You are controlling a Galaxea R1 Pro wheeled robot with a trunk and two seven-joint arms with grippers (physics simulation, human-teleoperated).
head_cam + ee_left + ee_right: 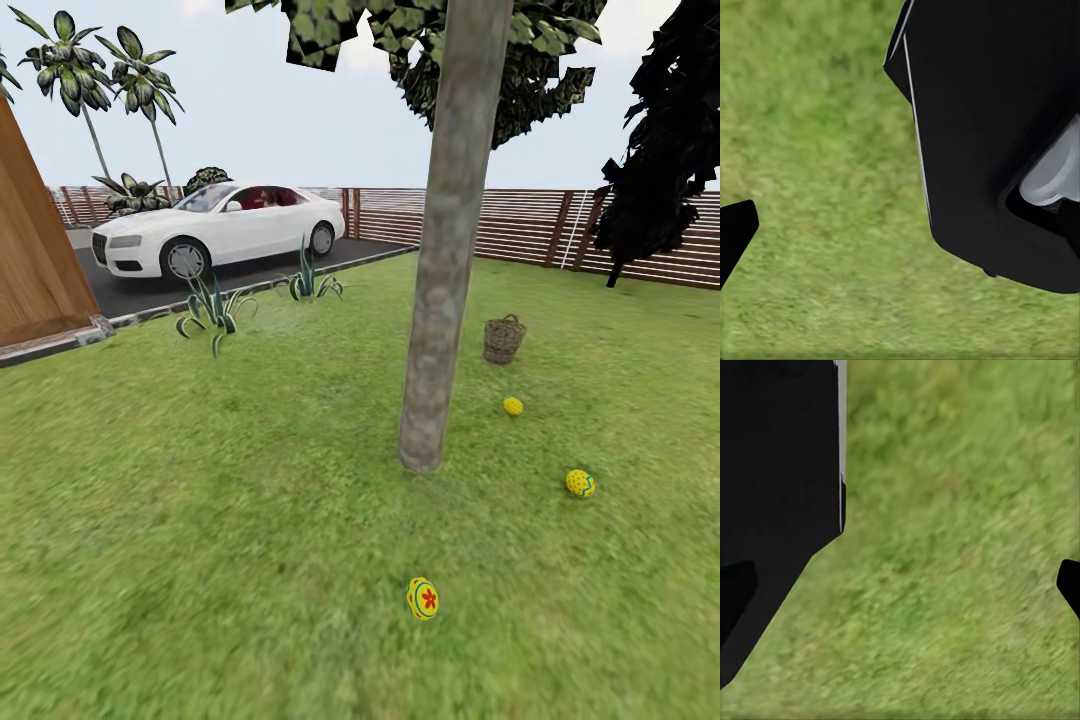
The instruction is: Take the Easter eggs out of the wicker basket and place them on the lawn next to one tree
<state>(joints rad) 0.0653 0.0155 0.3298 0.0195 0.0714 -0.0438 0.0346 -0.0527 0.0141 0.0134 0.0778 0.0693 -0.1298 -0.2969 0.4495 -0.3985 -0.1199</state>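
- The tree (445,250) with the thick grey trunk stands in the middle of the lawn (200,520).
- 3 yellow eggs lie on the grass around its foot.
- The egg with the red flower (423,598) lies in front of the trunk, closest to the robot.
- The egg with the blue zigzag (579,483) lies off to the right of the trunk.
- The plain-looking egg (513,405) lies behind and to the right, between the trunk and the wicker basket (503,339).
- The basket sits on the grass farther back. I cannot see inside it, but with 3 eggs out, it is likely empty.
- The right gripper (907,585) has its 2 dark tips far apart with only grass between them, so it is wide open and holds nothing.
- The left gripper also has its 2 dark tips far apart, so it is wide open. No egg is seen there.
- The job looks about done. A good last check is that every egg sits near this 1 tree.
- If an egg seems too far, lift it gently, set it down slowly near the trunk, and do not let it roll.
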